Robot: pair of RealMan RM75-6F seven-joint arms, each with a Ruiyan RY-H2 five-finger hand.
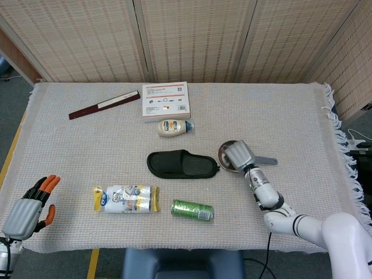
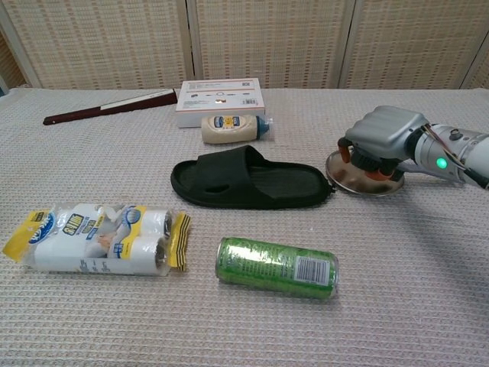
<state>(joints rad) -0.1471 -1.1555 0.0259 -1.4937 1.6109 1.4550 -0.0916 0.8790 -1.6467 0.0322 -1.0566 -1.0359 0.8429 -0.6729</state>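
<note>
Presently, a woven table cloth (image 1: 87, 145) is seen to carry all items. The black slipper (image 2: 248, 181) is laid at centre, the steel pan (image 2: 365, 177) just beside its heel end. The right hand (image 2: 380, 140) is set over the pan with fingers curled down onto the rim (whether the pan is actually gripped cannot be told). The left hand (image 1: 30, 207) is held off the near-left table edge, fingers apart, nothing in it. A green can (image 2: 276, 267) is noted near the slipper.
</note>
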